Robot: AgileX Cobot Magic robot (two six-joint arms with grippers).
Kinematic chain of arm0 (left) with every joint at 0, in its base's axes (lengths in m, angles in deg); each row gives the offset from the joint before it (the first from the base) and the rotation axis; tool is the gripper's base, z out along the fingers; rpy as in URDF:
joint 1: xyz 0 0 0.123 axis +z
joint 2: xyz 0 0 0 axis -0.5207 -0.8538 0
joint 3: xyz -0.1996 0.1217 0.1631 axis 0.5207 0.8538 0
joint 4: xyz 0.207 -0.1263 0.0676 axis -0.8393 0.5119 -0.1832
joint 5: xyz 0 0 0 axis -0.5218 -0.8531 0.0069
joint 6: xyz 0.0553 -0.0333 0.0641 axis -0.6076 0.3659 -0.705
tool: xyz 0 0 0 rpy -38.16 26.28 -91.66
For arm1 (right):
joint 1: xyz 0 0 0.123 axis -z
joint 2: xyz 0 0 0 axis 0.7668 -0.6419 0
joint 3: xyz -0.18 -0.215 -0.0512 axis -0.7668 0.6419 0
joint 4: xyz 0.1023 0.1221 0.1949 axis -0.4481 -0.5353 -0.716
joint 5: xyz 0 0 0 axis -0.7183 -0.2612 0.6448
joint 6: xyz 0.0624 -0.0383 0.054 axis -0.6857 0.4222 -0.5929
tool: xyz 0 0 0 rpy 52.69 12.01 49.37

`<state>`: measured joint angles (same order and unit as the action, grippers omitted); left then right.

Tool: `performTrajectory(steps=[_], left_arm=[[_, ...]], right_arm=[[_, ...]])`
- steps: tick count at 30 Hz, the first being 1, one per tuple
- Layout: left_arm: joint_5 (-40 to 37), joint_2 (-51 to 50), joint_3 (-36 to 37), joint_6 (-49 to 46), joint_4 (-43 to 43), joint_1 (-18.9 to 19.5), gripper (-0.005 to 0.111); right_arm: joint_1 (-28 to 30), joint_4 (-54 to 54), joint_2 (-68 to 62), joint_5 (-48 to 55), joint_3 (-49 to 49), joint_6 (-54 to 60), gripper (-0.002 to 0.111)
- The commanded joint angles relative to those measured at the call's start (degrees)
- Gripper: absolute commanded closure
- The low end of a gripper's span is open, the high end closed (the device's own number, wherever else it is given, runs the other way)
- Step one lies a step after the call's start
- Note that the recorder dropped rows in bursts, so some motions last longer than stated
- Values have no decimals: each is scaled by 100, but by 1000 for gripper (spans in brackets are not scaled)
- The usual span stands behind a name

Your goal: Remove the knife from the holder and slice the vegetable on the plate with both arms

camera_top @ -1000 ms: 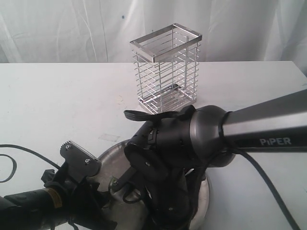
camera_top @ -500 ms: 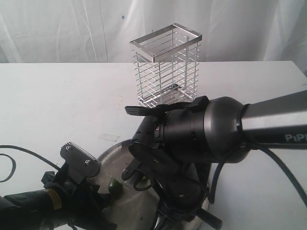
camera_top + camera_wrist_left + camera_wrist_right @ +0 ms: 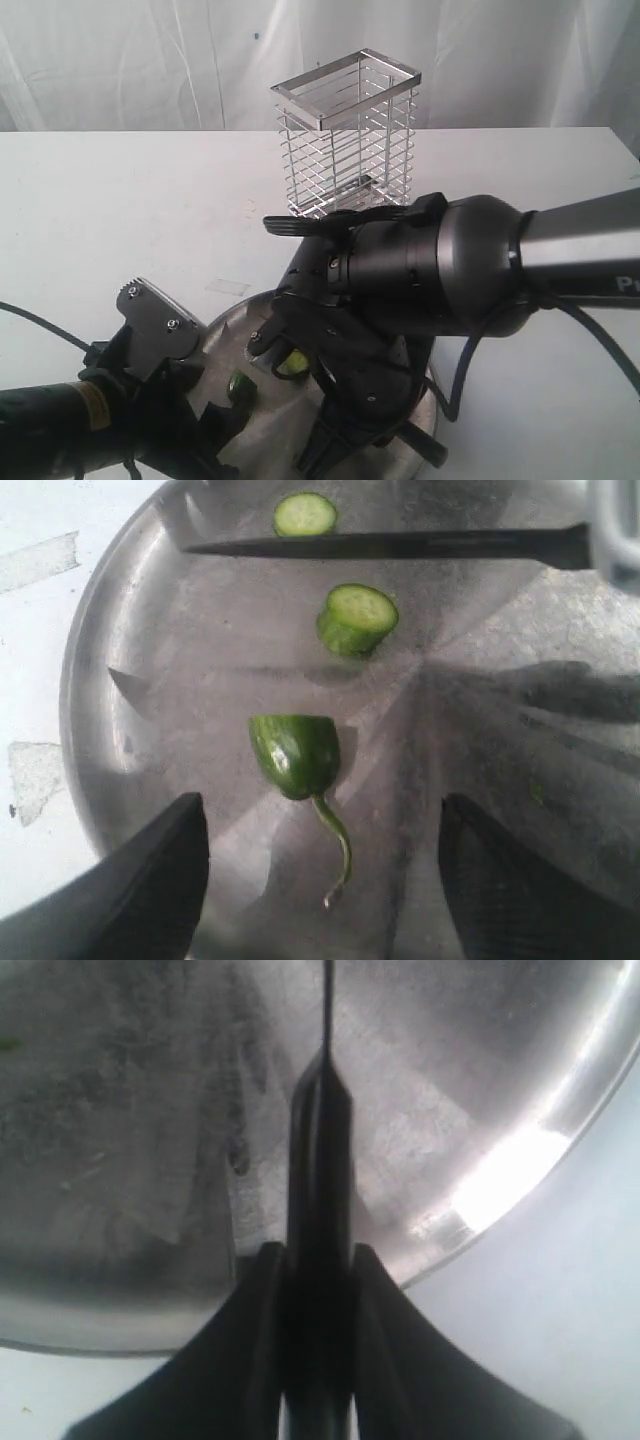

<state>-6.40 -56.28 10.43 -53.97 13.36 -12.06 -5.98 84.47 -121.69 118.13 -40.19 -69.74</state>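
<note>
Where right arm [image 3: 450, 265] hides plate [image 3: 235, 340], holder [image 3: 345, 140] stands behind; tape scrap [image 3: 228, 287] nearby.

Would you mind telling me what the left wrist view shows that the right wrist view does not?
Only the left wrist view: the stem end of the vegetable and two cut slices, ahead of the open left gripper. Only the right wrist view: the right gripper clamped on the handle of the knife. Both: the knife and the plate.

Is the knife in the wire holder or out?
Out. The holder stands empty, and the right claw grips the knife over the plate.
</note>
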Motion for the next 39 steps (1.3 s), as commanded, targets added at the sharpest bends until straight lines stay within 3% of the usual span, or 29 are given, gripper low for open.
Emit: performTrajectory(steps=[1,7,15,19,21,23,26,31,36,39], left_arm=[[-752,494,41,-726,698,54,43],[-1638,1274,41,-1021,1398,54,54],[-2552,2451,41,-939,1427,54,89],[-2832,3011,41,-892,1449,54,89],[-3102,3361,41,-773,1449,54,89],[-3487,3837,41,-498,1449,54,89],[-3667,4329,41,-388,1449,54,89],[-3779,5766,28,-178,1449,54,89],[-3957,7127,19,590,1473,54,90],[-4046,7615,19,439,1358,54,102]], right_arm=[[5,66,90,-111,11,-66,108],[124,40,90,-720,-1,-66,108],[616,-1093,-24,-1627,-1,602,108],[726,-1589,-167,-1859,-1,1003,107],[752,-1738,-231,-1973,-1,1082,95],[752,-1738,-289,-2159,-1,1158,73],[752,-1700,-217,-2452,-1,1116,62],[739,-1738,1060,-2812,34,986,65],[338,-2022,3121,-4158,1139,873,108],[-134,-2022,4213,-5295,2118,466,108]])
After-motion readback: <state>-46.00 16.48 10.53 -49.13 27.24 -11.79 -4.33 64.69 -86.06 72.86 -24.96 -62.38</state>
